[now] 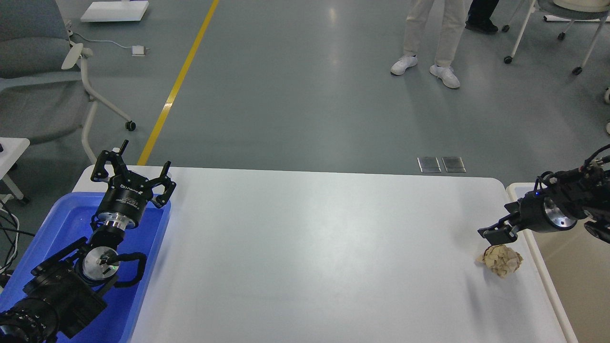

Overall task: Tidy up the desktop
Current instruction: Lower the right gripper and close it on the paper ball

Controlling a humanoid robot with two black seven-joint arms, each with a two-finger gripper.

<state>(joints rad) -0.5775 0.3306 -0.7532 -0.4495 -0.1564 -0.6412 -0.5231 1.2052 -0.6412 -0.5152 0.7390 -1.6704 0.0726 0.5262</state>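
Note:
The white desktop [310, 247] fills the middle of the head view. A crumpled beige paper ball [500, 259] lies on it near the right edge. My right gripper [495, 233] comes in from the right and hovers just above the ball's upper left side. It is seen side-on and dark, so I cannot tell its fingers apart. My left gripper [131, 166] is open and empty, pointing up over the far end of the blue tray [71, 221].
An off-white bin [586, 286] stands against the desktop's right edge, under my right arm. The blue tray sits at the left edge. On the floor beyond are a grey chair [33, 71], a yellow line [181, 76] and a standing person's legs [433, 38].

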